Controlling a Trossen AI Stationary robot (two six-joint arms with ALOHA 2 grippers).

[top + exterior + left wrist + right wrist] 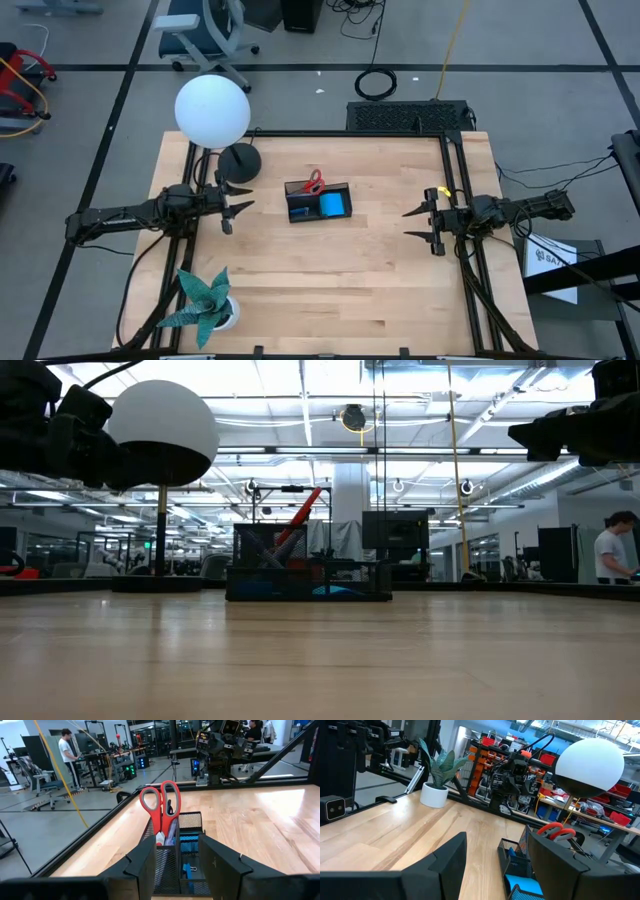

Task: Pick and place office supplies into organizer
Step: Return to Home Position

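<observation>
Evidently the organizer (296, 214) sits mid-table holding the scissors (314, 181) and blue pad (333, 205), so the left gripper (240, 205) and right gripper (408, 224), both partly open and empty either side, should, I'd say, retreat level, clear of the lamp (212, 110).

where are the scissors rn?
High view: the scissors stand handles-up in the black organizer, just left of the blue pad and to the right of the lamp base.

Globe lamp (212, 110), green paper plant (205, 298)
</observation>
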